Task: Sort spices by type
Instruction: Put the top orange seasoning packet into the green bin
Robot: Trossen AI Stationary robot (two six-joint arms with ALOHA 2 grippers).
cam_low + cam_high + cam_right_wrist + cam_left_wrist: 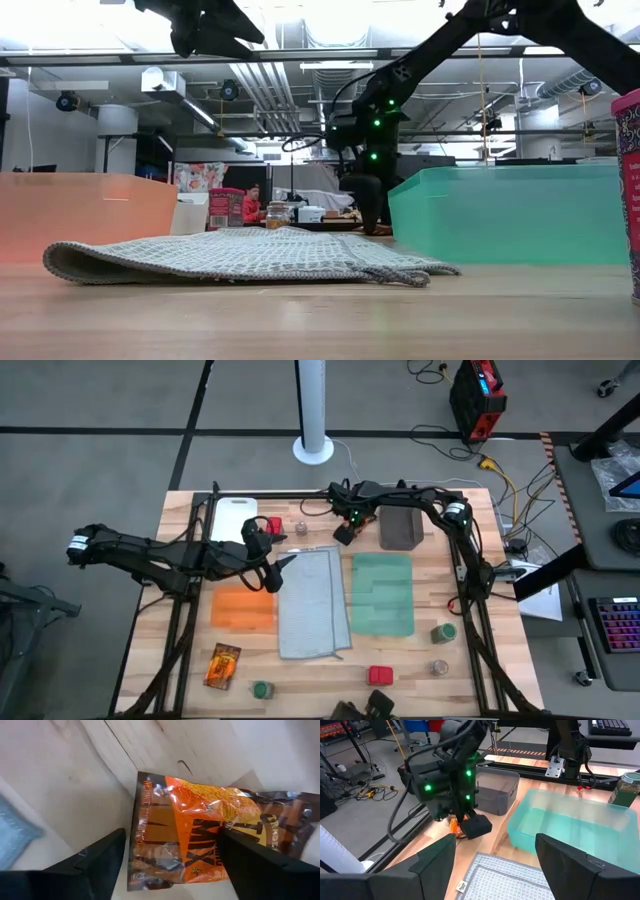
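Observation:
A shiny orange-brown packet (pixel 200 825) lies flat on the wood near the table's far edge, beside the dark grey bin (pixel 402 528). My right gripper (pixel 171 835) points down over it, open. One finger stands beside the packet's end and the other over its middle; whether they touch it I cannot tell. The left wrist view shows this gripper (pixel 472 824) low over the packet (pixel 454 826). My left gripper (pixel 283 568) hangs open and holding nothing above the grey cloth's (pixel 312 603) far left corner. A red box (pixel 272 526) and a shaker (pixel 300 528) stand at the far edge.
Orange (pixel 244 607) and green (pixel 382 593) bins flank the grey cloth. Along the near edge lie a second packet (pixel 222 665), a green-topped jar (pixel 261 689), a red box (pixel 380 676) and a shaker (pixel 439 667). Another jar (pixel 444 631) stands at the right. A white board (pixel 236 518) lies far left.

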